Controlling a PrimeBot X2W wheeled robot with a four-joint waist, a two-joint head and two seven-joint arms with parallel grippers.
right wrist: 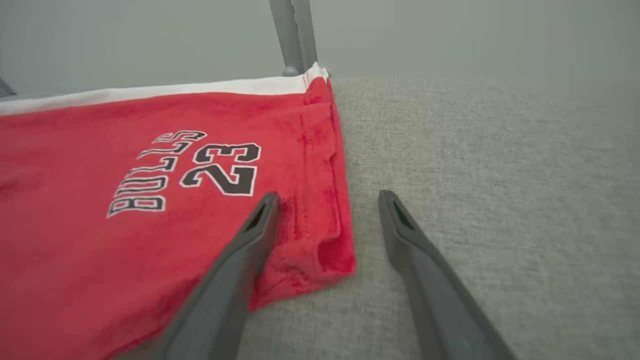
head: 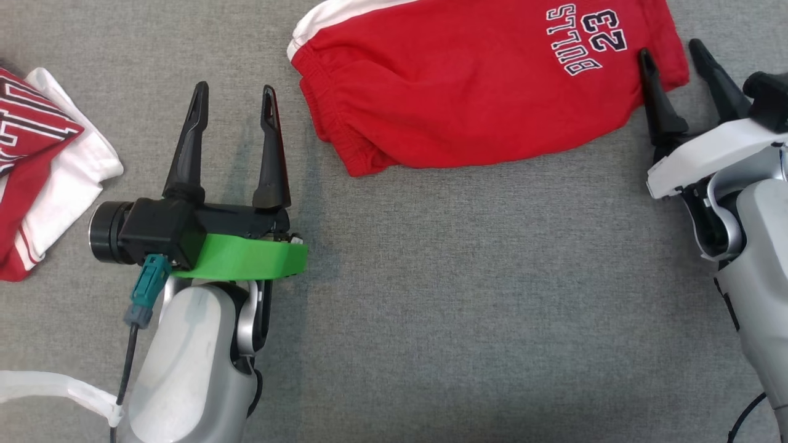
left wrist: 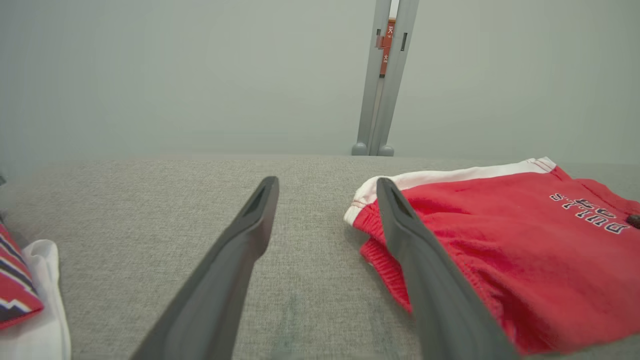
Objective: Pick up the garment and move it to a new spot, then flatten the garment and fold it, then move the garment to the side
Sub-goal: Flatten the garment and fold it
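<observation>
Well, garment (head: 468,92): red fleecy shorts, white side band, ribbed waistband, "BULLS 23" print; lay flat at the far side, right of centre.
Surface (head: 431,307): grey woven cloth, finely textured.
Left gripper (head: 235,88): long dark tapered fingers stood spread, empty, left of the waistband.
Right gripper (head: 670,48): fingers spread, one over the garment's right hem, one beyond it; held nothing.
Folded clothing (head: 43,166): red-and-white, lay at the left edge.

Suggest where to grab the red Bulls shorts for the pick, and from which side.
Grip the red shorts at the near right hem corner, coming from the robot's side: its edge lies free on the grey surface and the open right end effector straddles it. The open left end effector could likely take the bunched waistband corner the same way.
</observation>
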